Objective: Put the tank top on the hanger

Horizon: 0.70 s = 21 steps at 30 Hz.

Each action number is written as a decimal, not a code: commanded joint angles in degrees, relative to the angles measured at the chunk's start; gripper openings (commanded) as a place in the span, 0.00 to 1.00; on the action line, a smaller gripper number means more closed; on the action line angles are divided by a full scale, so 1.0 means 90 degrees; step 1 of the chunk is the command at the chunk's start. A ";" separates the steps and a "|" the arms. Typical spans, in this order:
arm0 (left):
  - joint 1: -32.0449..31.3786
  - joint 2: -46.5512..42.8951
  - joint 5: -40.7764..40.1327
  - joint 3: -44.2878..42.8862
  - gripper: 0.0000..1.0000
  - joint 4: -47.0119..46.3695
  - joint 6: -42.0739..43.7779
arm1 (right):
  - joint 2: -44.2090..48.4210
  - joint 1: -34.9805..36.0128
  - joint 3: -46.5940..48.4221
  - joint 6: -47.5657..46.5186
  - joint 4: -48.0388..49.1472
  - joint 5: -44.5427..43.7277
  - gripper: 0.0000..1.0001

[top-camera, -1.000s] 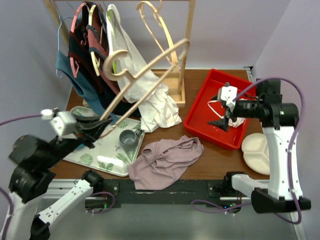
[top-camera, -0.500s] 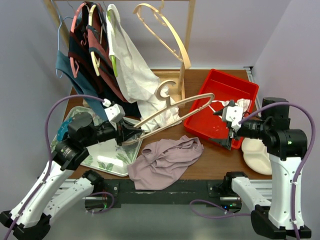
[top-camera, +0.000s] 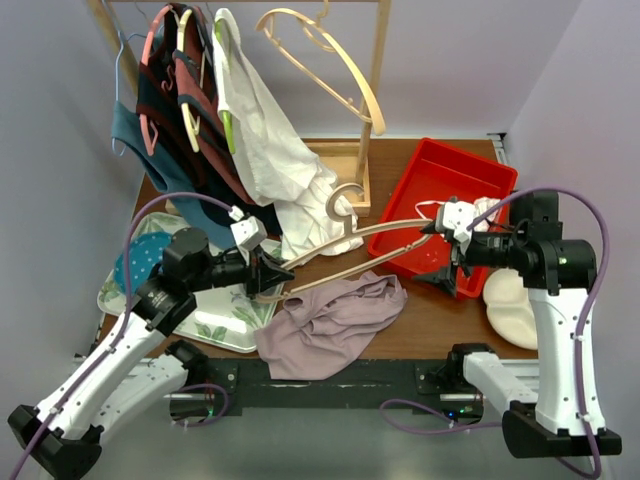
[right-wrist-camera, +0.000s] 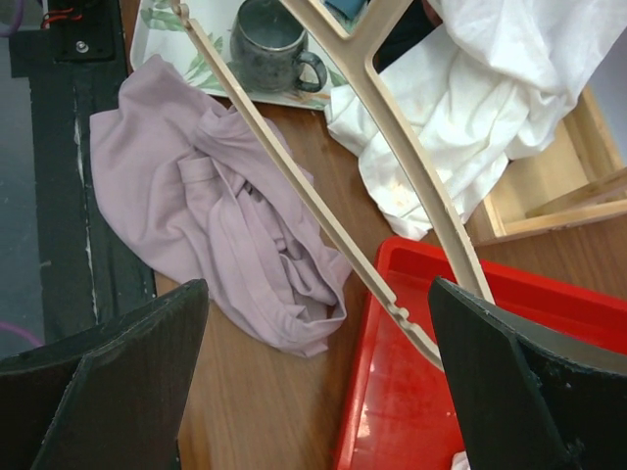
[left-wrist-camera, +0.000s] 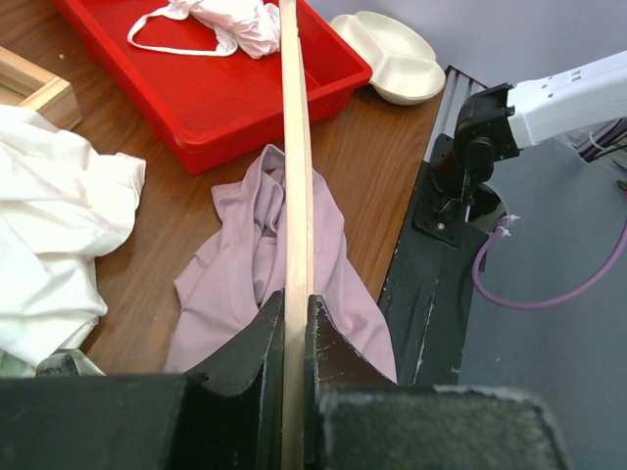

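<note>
tank top (top-camera: 325, 325) is heaped on the table (top-camera: 440, 320) at lower centre of the overhead view, crumpled, its left edge beside the leaf-patterned tray (top-camera: 215, 320). nothing of mine is touching it. in my left wrist view it lies (left-wrist-camera: 235, 284) right under the wood bar, and in the right wrist view it's bunched (right-wrist-camera: 186, 186) at left of frame.

the hanger (top-camera: 385, 227) hangs over it, running almost level from centre-left to centre-right, hook curling up toward the white shirt (top-camera: 290, 170). my left gripper (top-camera: 275, 275) has one end, fingers (left-wrist-camera: 260, 338) pinched tight on either side of the pale strip (left-wrist-camera: 296, 176). it's a firm hold.

my right gripper (top-camera: 440, 240) is at the far end, over the near edge of the red tray (top-camera: 445, 185). its fingers (right-wrist-camera: 118, 372) are spread wide, and the hanger's tip (right-wrist-camera: 416, 166) sits right up by one of them, partly hidden behind it, with clear space only on the other side, no contact.

grey mug (right-wrist-camera: 269, 44) is on the patterned tray, top of the right wrist view. a small white-and-pink garment (left-wrist-camera: 220, 15) is in the red tray. cream divided plate (top-camera: 510, 305) is at right.
</note>
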<state>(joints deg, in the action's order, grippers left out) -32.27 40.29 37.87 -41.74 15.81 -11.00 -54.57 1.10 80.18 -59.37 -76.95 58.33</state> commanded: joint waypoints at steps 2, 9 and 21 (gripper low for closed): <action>-0.0008 0.0044 0.0402 0.0125 0.00 -0.0692 -0.0164 | -0.0284 -0.0005 -0.0120 0.0015 -0.0835 0.0345 0.99; -0.0008 0.0201 0.0636 0.0262 0.00 -0.0868 -0.0242 | -0.0890 0.0102 -0.0052 -0.0053 -0.0718 0.0366 0.98; -0.0184 0.0591 0.1017 0.0243 0.00 -0.1259 -0.0437 | -0.1935 0.1791 -0.0208 0.0513 0.0112 -0.0435 0.86</action>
<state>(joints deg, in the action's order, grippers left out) -33.17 44.69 43.35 -39.40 9.87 -13.37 -69.80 14.55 78.48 -56.53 -76.75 56.73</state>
